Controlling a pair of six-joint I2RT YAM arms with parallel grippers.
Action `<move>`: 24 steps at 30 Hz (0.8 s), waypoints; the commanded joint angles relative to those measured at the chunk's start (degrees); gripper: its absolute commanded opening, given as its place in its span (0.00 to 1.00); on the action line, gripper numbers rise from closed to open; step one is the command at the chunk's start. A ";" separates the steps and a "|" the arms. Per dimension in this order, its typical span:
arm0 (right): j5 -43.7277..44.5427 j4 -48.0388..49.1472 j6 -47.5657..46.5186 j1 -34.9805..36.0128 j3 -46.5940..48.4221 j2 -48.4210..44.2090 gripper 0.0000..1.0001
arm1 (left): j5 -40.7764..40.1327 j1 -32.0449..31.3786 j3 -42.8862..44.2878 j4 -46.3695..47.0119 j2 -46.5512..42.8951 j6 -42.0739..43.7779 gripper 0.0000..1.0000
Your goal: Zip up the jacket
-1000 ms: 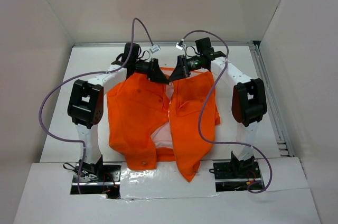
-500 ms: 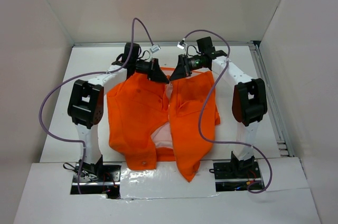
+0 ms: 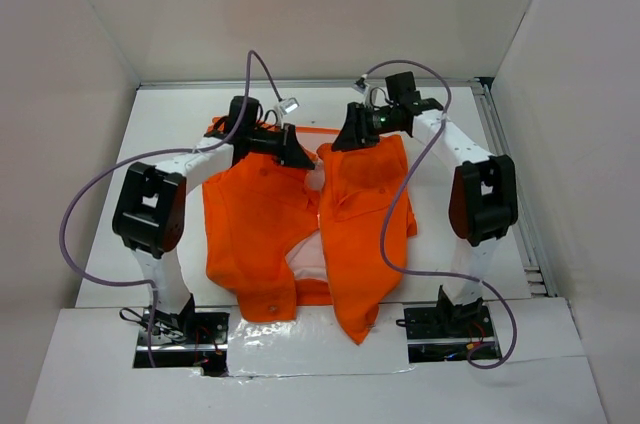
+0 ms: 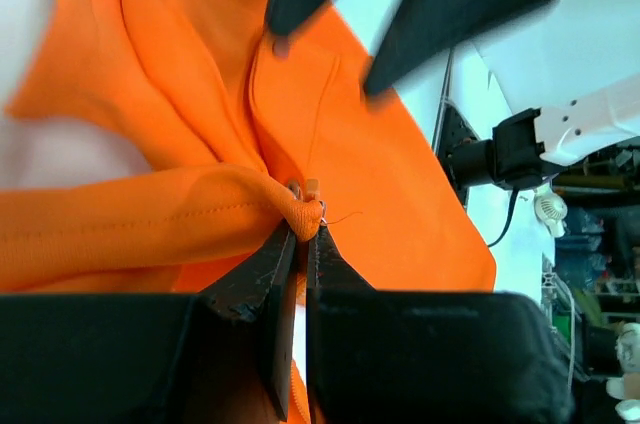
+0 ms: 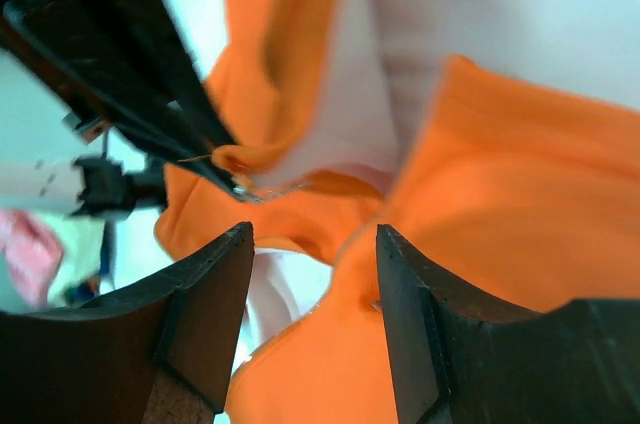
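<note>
Top external view puts my left pincer (image 3: pixel 302 156) at the far end of the jacket (image 3: pixel 260 224), which lies spread on the surface (image 3: pixel 190 114) with its collar toward the far edge and its hem at the near edge, one tail lapping over it. Lower down the two front panels lie apart, with pale lining (image 3: pixel 305 262) showing between them. From my left wrist I see that pincer clamped together on a bunched ridge of orange cloth, with a small metal piece (image 4: pixel 318 206) right at the fingertips; I cannot tell whether it is the zipper's end or a snap. Just to its right, my right pincer (image 3: pixel 340 140) hangs over the other panel's top edge, fingers apart, nothing between them

My left hold looks thin, only the very tips on a fold, so a firm tug could let the cloth slide out. If I have cloth rather than zipper tape, pulling would likely drag the whole jacket across the surface. My right fingers could close on loose cloth or lining instead of the zipper edge, and then the halves would not meet. My two pincers are near enough to knock together, and my purple cable (image 3: pixel 383 224) crossing the right panel could snag it
</note>
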 commanded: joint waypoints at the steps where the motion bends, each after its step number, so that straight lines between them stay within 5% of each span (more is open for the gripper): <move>1: 9.22 1.25 2.82 -2.04 -2.19 -5.12 0.59 | -2.07 0.35 -4.36 2.94 -3.86 -2.46 0.00; 15: 44.02 -8.60 1.57 12.18 13.00 4.62 0.58 | -4.27 3.87 -15.01 6.99 -8.43 -8.88 0.00; 24: 52.83 -13.00 0.95 16.68 17.58 11.31 0.63 | -4.00 3.96 -15.72 7.43 -8.61 -8.36 0.00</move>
